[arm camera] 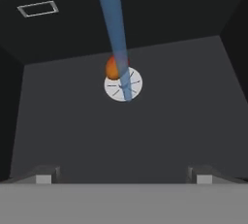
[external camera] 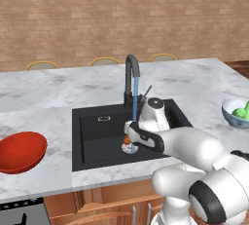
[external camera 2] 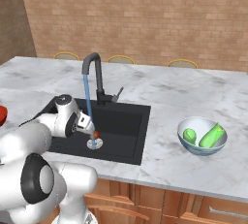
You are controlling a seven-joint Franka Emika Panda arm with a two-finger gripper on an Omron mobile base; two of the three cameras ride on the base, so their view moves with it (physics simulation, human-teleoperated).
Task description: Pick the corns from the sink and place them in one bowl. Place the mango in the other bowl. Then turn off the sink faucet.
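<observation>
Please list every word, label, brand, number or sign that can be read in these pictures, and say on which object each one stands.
None: no readable text in any view.
The small pale rectangular outline on the back wall of the black rectangular sink basin carries no letters.
The wide glossy red bowl, the pale white-blue bowl and the dark grey gooseneck faucet are unmarked.

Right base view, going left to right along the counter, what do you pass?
gripper → mango in the sink → sink faucet → pale bowl holding the corns
</observation>
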